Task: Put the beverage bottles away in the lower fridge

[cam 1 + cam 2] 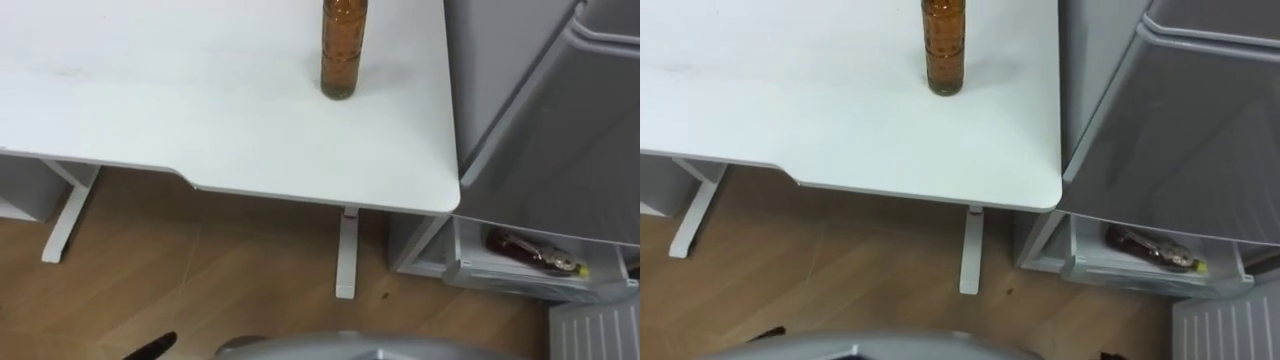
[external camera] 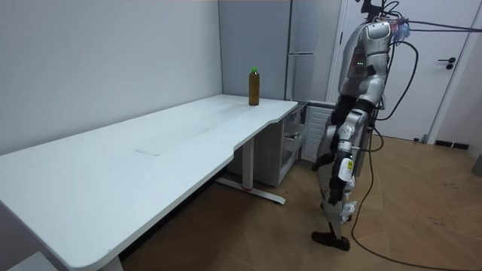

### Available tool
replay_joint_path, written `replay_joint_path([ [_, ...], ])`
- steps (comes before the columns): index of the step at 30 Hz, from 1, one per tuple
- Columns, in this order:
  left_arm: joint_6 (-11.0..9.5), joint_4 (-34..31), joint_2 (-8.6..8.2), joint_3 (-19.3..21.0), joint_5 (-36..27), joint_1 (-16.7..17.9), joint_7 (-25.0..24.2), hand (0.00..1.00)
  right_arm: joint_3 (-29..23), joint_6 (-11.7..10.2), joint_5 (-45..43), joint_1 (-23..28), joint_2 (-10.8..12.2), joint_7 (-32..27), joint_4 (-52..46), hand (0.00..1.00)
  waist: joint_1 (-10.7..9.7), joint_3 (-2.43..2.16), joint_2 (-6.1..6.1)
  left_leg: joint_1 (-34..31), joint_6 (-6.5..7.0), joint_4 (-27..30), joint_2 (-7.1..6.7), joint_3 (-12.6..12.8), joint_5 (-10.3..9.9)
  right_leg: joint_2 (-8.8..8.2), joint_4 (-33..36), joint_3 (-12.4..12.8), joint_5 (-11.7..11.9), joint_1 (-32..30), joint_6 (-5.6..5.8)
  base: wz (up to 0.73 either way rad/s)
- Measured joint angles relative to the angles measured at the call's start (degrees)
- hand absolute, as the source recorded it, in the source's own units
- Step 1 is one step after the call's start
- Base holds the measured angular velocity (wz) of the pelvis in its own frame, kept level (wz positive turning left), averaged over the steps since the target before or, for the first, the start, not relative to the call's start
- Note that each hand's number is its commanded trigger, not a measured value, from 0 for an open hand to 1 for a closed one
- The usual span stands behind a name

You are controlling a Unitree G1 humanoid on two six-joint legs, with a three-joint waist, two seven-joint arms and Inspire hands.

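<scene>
Upright on white rectangular tabletop [image 1: 150, 100], at corner beside grey fridge [image 1: 495, 70]: tall amber drink bottle w/ green cap [image 1: 343, 55]. Prob. full, smooth, tippy; best gripped mid-body. Low by hips: left hand [image 2: 345, 172], right hand [image 2: 324, 159]; grip state can't tell.

An amber bottle [image 1: 343, 50] with a green cap stands upright at the surface's [image 1: 200, 100] far right. A second bottle [image 1: 530, 252] lies on its side in the open lower fridge drawer [image 1: 500, 277], right.

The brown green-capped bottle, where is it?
In the eye views the brown bottle stands upright on the white table, near its right edge, beside the grey fridge.
</scene>
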Motion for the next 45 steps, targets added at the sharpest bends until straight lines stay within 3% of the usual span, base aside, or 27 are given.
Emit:
replay_joint_path([
  [5,-2.6,-17.5,-0.19,0.5,1.9,0.8,10.0,0.0,0.1,-0.4,-0.4,-0.6,0.1,0.0,-2.1,0.0,0.3,-0.01,0.03,-0.8,-0.03,0.5,-0.09,-1.1,0.1,0.04,-0.1,-1.1,0.2,0.2,-0.1,0.1],
  [7,-6.5,-24.1,-0.25,-0.1,3.5,0.4,13.6,0.0,0.8,-1.8,0.1,-1.0,0.1,0.0,-2.2,0.0,0.3,0.09,0.22,-0.9,-0.04,0.4,-0.09,-1.1,0.2,0.07,-0.2,-1.2,0.2,0.1,-0.12,0.02],
  [10,-8.9,-32.5,-0.3,-1.3,3.8,0.5,17.4,0.0,1.0,-3.1,0.2,-1.4,0.8,0.1,-2.3,0.0,-0.1,0.08,0.56,-1.1,-0.04,0.3,-0.1,-1.3,0.2,0.06,-0.3,-1.5,0.2,0.1,-0.11,0.01],
  [12,-10.4,-35.0,-0.32,-2.1,5.6,0.4,18.1,0.0,1.0,-3.5,0.2,-1.4,1.2,0.1,-2.3,0.0,-0.1,0.08,0.61,-1.1,-0.03,0.3,-0.12,-1.3,0.2,0.05,-0.3,-1.5,0.2,0.0,-0.11,0.0],
  [14,-10.6,-38.1,-0.42,-2.9,8.9,0.4,18.8,0.0,1.1,-4.1,-0.1,-1.3,1.5,0.3,-2.3,0.0,-0.1,-0.01,0.6,-1.0,-0.02,0.3,-0.13,-1.3,0.2,0.05,-0.3,-1.4,0.2,-0.1,-0.09,0.0],
  [16,-10.9,-45.6,-0.41,-4.0,10.1,0.5,19.0,0.0,1.1,-5.0,0.0,-1.2,1.6,1.3,-2.1,0.0,-0.2,0.24,0.0,-1.2,-0.02,0.4,-0.16,-1.4,0.2,0.05,-0.5,-1.6,0.2,-0.1,-0.09,0.04],
  [22,-12.2,-61.7,-0.24,-7.8,16.4,-0.3,16.1,0.0,1.0,-7.5,0.3,-1.3,1.8,2.7,-1.6,0.0,-2.0,0.18,-0.55,-1.3,0.13,0.5,-0.77,-2.8,0.3,-0.21,-1.4,-2.3,0.3,0.8,0.02,0.12],
  [27,-12.8,-65.1,-0.27,-11.0,20.2,-1.8,11.2,0.0,1.0,-7.6,1.3,-1.2,1.9,3.9,-0.9,0.0,-3.3,0.2,-0.38,-0.9,0.23,0.5,-0.95,-2.8,0.3,-0.24,-2.2,-2.2,0.4,1.4,0.29,0.0],
  [31,-12.8,-65.1,-0.34,-15.2,26.2,-3.9,8.1,0.0,1.2,-7.8,4.5,-1.5,2.5,4.0,0.5,0.0,-4.4,0.8,-0.78,-1.0,0.23,0.5,-0.9,-2.6,0.3,-0.16,-2.2,-1.9,0.4,1.6,0.3,-0.01],
  [34,-12.8,-65.1,-0.37,-16.7,29.6,-4.0,5.1,0.0,1.2,-8.9,4.3,-1.9,2.6,4.4,0.9,0.0,-5.0,0.79,-0.8,-1.0,0.23,0.4,-0.88,-2.1,0.3,-0.16,-2.2,-1.2,0.5,1.2,0.34,-0.09],
  [38,-12.8,-64.9,-0.33,-19.0,30.0,-4.5,2.3,0.0,1.6,-9.3,3.9,-2.1,2.7,4.3,0.9,0.0,-5.4,0.9,-0.78,-0.3,0.24,0.1,-0.75,-1.0,0.3,-0.13,-2.1,0.2,0.5,0.8,0.37,-0.17],
  [45,-12.1,-64.5,-0.33,-21.1,29.8,-6.4,-2.3,0.0,3.2,-9.7,3.5,-2.7,2.8,4.1,0.8,0.0,-8.1,0.95,-0.88,0.0,0.24,-0.3,-0.64,0.4,0.3,-0.17,-2.2,1.2,0.6,0.7,0.44,-0.08],
])
